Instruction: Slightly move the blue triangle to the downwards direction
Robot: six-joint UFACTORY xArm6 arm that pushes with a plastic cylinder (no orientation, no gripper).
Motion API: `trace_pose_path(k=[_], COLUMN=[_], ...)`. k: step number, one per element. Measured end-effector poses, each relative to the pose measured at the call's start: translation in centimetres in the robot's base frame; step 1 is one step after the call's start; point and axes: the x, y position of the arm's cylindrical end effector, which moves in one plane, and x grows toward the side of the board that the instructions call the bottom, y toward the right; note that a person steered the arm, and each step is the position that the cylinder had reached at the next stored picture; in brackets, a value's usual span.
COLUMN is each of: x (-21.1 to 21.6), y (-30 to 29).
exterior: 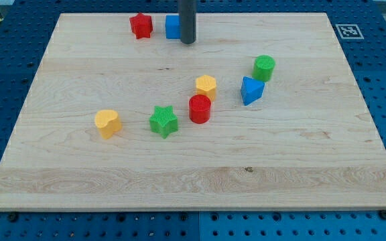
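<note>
The blue triangle (250,90) lies on the wooden board (193,174), right of the middle, just below the green cylinder (264,67). My tip (187,41) is near the view's top, at the right edge of a blue cube (172,27) that the rod partly hides. The tip is well up and to the left of the blue triangle, not touching it.
A red star (141,25) sits left of the blue cube. A yellow hexagon (206,86), a red cylinder (200,108) and a green star (163,121) lie near the middle. A yellow heart (107,123) lies at the left.
</note>
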Motion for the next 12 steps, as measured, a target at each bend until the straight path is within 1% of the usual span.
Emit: trace_pose_path(k=[1,3,5,6,8,9,10,12], x=[0.0,0.3,5.2,6.6,6.6,7.6,9.4,13.2], y=[1.2,1.9,2.7,3.7,7.1,8.8,9.9,10.1])
